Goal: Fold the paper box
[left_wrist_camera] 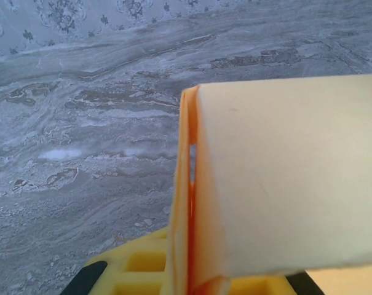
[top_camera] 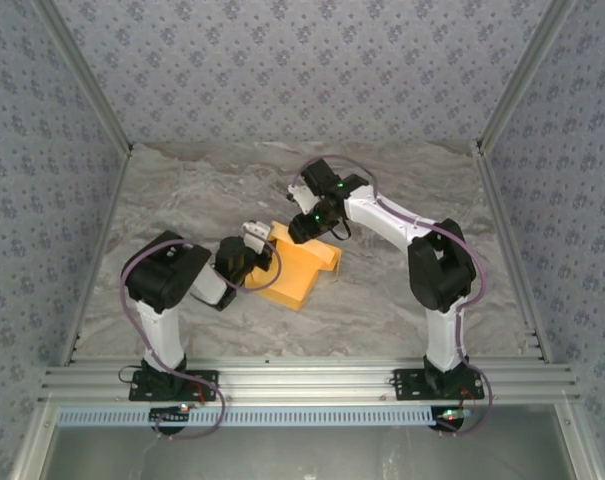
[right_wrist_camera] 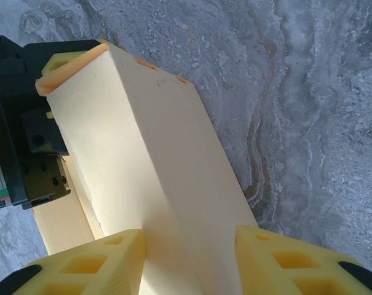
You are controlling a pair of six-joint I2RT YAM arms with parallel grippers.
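Note:
The orange-yellow paper box (top_camera: 304, 270) lies partly folded at the middle of the table. My left gripper (top_camera: 259, 238) is at its left edge. In the left wrist view the gripper (left_wrist_camera: 195, 279) is shut on a doubled-over edge of the paper box (left_wrist_camera: 284, 184), which stands upright between the yellow fingers (left_wrist_camera: 130, 270). My right gripper (top_camera: 310, 228) is at the box's far edge. Its fingers (right_wrist_camera: 87, 264) are on both sides of a raised, tent-like fold of the paper box (right_wrist_camera: 149, 141), but the gripper (right_wrist_camera: 189, 246) is still part open. The left gripper's black body (right_wrist_camera: 19, 123) holds the fold's far end.
The grey marbled table (top_camera: 402, 180) is bounded by patterned walls (top_camera: 42, 150) on the left, back and right. An aluminium rail (top_camera: 302, 380) carrying both arm bases runs along the near edge. Bare tabletop surrounds the box.

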